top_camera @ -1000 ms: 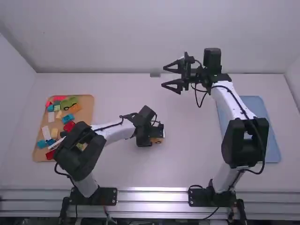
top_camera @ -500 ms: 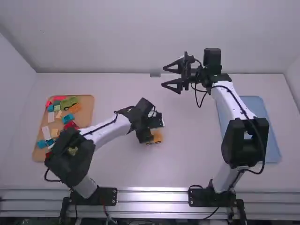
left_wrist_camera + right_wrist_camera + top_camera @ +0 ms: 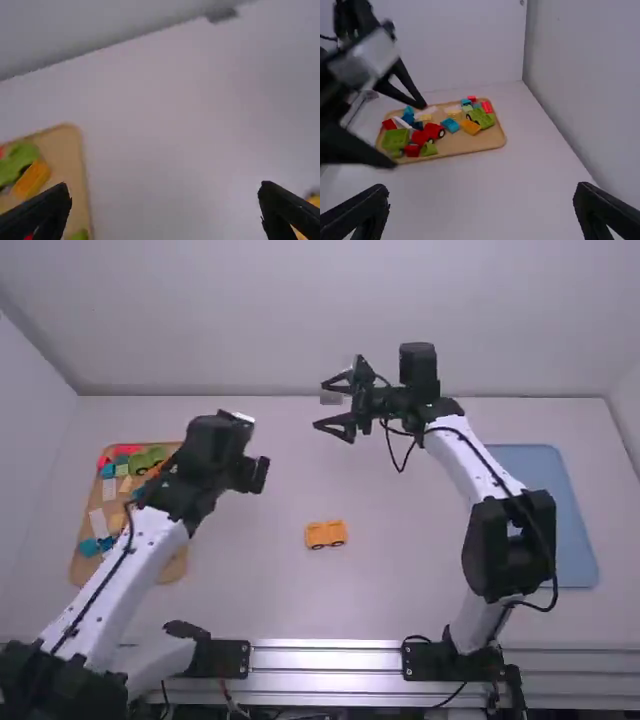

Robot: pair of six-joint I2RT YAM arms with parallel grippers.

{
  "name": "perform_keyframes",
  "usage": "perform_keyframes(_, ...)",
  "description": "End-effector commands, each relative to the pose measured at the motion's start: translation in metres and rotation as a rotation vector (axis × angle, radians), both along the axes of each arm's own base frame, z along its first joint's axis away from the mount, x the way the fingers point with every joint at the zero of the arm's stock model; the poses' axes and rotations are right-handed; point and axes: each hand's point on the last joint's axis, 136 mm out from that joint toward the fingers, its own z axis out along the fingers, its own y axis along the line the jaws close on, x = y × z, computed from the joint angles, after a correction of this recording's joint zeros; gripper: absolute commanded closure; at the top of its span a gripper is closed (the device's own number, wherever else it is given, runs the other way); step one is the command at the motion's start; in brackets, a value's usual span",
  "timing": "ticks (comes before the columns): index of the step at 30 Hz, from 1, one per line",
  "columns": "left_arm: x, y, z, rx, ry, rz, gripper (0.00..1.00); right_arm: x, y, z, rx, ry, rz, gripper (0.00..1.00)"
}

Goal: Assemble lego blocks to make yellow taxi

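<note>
Meeting a pale wall point(image 3: 250, 330), the white table point(image 3: 400, 590), left claw point(image 3: 258, 475) and right claw point(image 3: 321, 407) spread above.

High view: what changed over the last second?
The left gripper moved off the orange car, leftward and farther from the bases, toward the block tray; it's open. The open right gripper shifted slightly left. The car now stands uncovered. Blue tray unchanged.
</note>
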Motion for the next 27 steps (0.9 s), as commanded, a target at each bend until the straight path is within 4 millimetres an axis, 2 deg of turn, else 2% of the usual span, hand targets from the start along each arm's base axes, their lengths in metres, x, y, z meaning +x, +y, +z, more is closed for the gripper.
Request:
perform_keyframes(1,-0.020,0.066,0.022,-0.139,-0.120,0.492,0.01,0.012,0.001,0.007,-0.013,-0.038,-0.047,0.01)
perform_keyframes(2,-0.035,0.090,0.028,-0.147,-0.143,0.629,0.01,0.012,0.004,0.008,-0.012,-0.048,-0.044,0.01)
perform_keyframes(4,-0.046,0.103,0.032,-0.147,-0.147,0.693,0.01,0.012,0.004,0.008,-0.011,-0.053,-0.041,0.01)
perform_keyframes(5,-0.057,0.117,0.037,-0.134,-0.144,0.745,0.01,0.012,0.004,0.010,-0.007,-0.061,-0.041,0.01)
perform_keyframes(9,-0.075,0.147,0.050,-0.127,-0.140,0.851,0.01,0.012,0.005,0.012,-0.001,-0.073,-0.037,0.01)
perform_keyframes(10,-0.085,0.161,0.054,-0.131,-0.132,0.915,0.01,0.013,0.003,0.012,-0.001,-0.073,-0.041,0.01)
perform_keyframes(11,-0.087,0.163,0.054,-0.134,-0.132,0.927,0.01,0.013,0.003,0.012,-0.001,-0.073,-0.041,0.01)
perform_keyframes(13,-0.108,0.190,0.057,-0.162,-0.118,1.081,0.01,0.012,0.003,0.011,-0.004,-0.062,-0.039,0.01)
perform_keyframes(16,-0.112,0.205,0.056,-0.210,-0.074,1.094,0.01,0.004,0.008,0.009,-0.004,-0.070,0.002,0.01)
perform_keyframes(20,-0.097,0.223,0.050,-0.299,-0.021,1.031,0.01,-0.010,0.011,0.009,0.012,-0.100,0.080,0.01)
perform_keyframes(22,-0.096,0.228,0.047,-0.316,-0.006,1.033,0.01,-0.010,0.011,0.009,0.012,-0.092,0.078,0.01)
perform_keyframes(25,-0.088,0.244,0.032,-0.386,0.069,1.060,0.01,-0.006,0.010,0.004,-0.008,-0.040,0.039,0.01)
perform_keyframes(27,-0.081,0.246,0.025,-0.403,0.117,1.033,0.01,-0.005,0.008,0.001,-0.016,-0.014,0.028,0.01)
